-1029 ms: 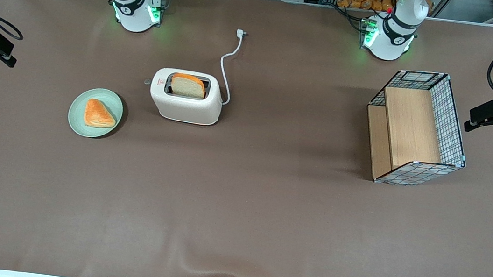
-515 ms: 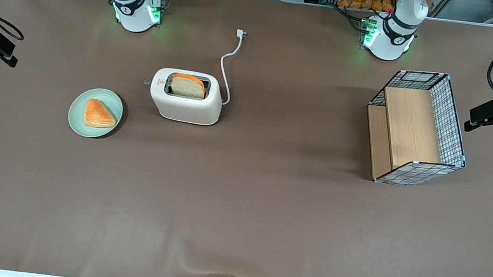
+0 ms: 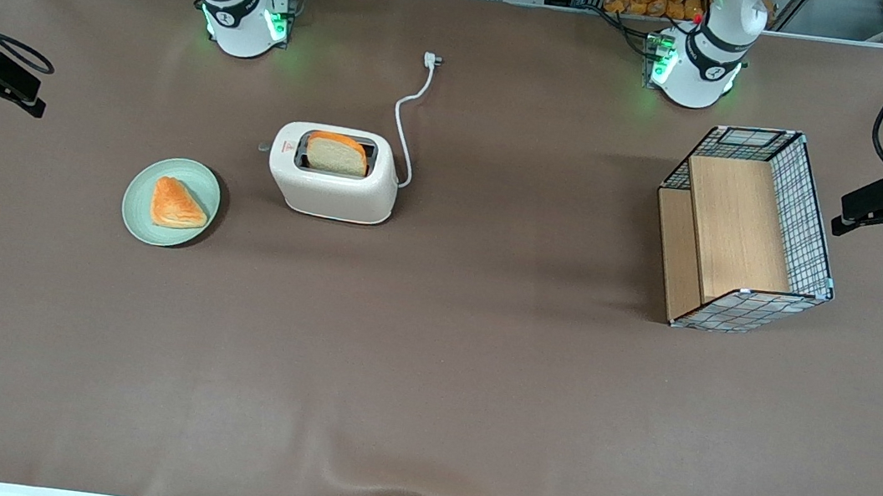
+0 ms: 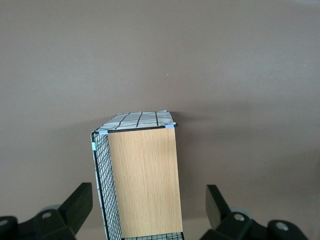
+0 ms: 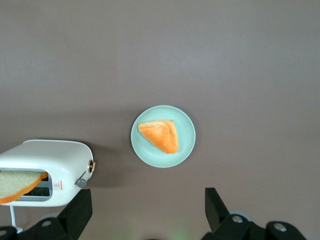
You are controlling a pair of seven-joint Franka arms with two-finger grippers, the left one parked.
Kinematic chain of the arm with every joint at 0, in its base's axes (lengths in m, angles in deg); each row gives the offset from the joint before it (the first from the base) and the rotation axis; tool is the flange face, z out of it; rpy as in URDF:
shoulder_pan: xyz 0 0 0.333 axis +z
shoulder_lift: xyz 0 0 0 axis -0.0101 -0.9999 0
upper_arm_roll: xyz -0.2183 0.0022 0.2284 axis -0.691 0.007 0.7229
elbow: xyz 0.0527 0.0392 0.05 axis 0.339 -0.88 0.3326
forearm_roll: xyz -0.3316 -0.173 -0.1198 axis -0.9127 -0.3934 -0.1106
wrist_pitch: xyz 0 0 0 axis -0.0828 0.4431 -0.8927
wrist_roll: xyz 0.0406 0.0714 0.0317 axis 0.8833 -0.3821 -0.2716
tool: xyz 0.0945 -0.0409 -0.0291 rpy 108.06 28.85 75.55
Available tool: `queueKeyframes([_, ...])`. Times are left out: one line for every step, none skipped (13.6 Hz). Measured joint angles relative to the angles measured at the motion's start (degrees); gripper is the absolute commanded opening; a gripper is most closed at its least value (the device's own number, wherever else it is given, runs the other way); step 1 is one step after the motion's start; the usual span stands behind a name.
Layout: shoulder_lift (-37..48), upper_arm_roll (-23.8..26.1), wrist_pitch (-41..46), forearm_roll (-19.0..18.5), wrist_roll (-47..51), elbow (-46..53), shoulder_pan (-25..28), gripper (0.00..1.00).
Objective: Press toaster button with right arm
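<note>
Front view: claw (image 3: 0,80) high at the working arm's end of the bench (image 3: 425,381), well apart from the toaster (image 3: 334,194). Button (image 3: 263,146) sticking out of the narrow end facing the claw; long axis lying roughly along that line. Plate (image 3: 137,219) between the two, slightly nearer the camera.

Left wrist view: wire basket (image 4: 145,185) only.

Right wrist view: claw (image 5: 145,212) open, nothing between the fingers (image 5: 77,212). Button (image 5: 81,183) far below the fingertips, not touching. Probably sideways approach, then press down.
</note>
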Motion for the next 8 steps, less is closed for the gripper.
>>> queueKeyframes([-0.46,0.01,0.41,0.01,-0.02,-0.37,0.0,0.76])
queueKeyframes([-0.9,0.02,0.79,0.13,-0.03,-0.76,0.01,0.61])
queueKeyframes([-1.21,0.01,1.33,0.59,-0.16,-1.23,0.0,0.42])
queueKeyframes([-1.43,-0.06,1.85,1.55,-0.71,-1.89,-0.06,0.28])
queueKeyframes([-1.55,-0.22,2.38,2.73,-1.4,-2.87,-0.26,0.13])
queueKeyframes([-1.66,-0.38,2.99,3.84,-2.12,-3.85,-0.63,0.08])
queueKeyframes([-1.76,-0.55,3.43,4.78,-2.53,-4.75,-0.92,0.0])
queueKeyframes([-1.8,-0.65,3.63,5.64,-2.81,-5.86,-1.14,0.0])
